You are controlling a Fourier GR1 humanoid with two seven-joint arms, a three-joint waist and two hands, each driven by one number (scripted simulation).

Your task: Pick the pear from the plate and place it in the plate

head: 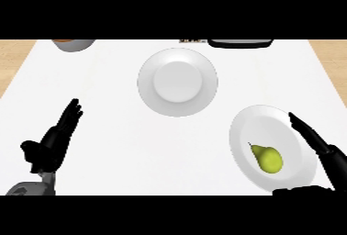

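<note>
The pear [267, 158] lies on the near plate [247, 124]. The right hand [317, 142], open and holding nothing, should curl around its wide body, then carry it to the far plate [177, 103].

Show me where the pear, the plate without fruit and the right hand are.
pear [268, 159], head view: middle of its yellow-green body.
empty plate [177, 81], head view: its flat centre.
right hand [318, 142], head view: on a straight finger.
</note>
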